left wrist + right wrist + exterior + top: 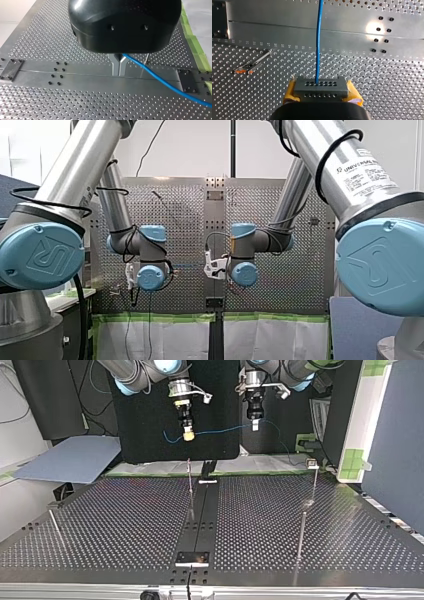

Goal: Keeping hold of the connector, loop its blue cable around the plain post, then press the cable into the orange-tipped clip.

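Right end effector (188,433), yellow pads, is clamped on the grey connector (321,88) w/ its rows of holes. Both are held up off the perforated counter (125,525). Blue cable (319,37) leaves the connector's face & runs straight across to the left end effector (119,65). Its metal fingers are pressed together and look to be pinching the cable, which comes out right beside them & trails off past that arm. So the cable's long axis lies arm-to-arm, crossing the centre rail (312,28), not yet wrapped round anything.

Key relation: the orange-tipped clip (247,68) stands on the right arm's side of the rail, below the connector & off to one side. A bare post (301,535) at the top view's right, on the left arm's side, is prob. the plain one. A second bare post (55,527) sits at that view's far left, so can't be sure. Either way, I'd judge the span must come down & swing sideways, w/ the left arm nearer the first post.
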Controlling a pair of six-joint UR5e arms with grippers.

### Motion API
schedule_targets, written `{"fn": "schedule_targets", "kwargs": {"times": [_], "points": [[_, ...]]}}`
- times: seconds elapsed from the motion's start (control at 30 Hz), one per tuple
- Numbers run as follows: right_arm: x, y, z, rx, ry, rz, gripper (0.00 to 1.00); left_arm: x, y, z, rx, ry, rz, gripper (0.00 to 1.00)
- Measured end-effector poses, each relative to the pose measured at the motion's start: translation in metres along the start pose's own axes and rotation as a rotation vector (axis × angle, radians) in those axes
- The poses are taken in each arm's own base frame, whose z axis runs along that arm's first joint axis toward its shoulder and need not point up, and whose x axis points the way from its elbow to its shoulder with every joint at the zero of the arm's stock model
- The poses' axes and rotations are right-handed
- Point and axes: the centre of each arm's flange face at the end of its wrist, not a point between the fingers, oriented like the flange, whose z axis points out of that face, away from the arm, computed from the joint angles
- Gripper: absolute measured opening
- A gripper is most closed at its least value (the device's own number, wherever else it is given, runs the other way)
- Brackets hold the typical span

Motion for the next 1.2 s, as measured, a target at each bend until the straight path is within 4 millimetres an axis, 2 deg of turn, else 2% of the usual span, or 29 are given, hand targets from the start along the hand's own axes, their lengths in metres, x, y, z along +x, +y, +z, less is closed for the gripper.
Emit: {"fn": "schedule_targets", "kwargs": {"times": [0.03,1.2], "points": [[0.0000,0.0000,0.0000,0.000,0.000,0.000,0.00,0.0000,0.0000,0.0000,0.000,0.000,0.000,0.03],[0.0000,0.0000,0.0000,0.000,0.000,0.000,0.00,0.0000,0.0000,0.0000,0.000,0.000,0.000,0.00]]}}
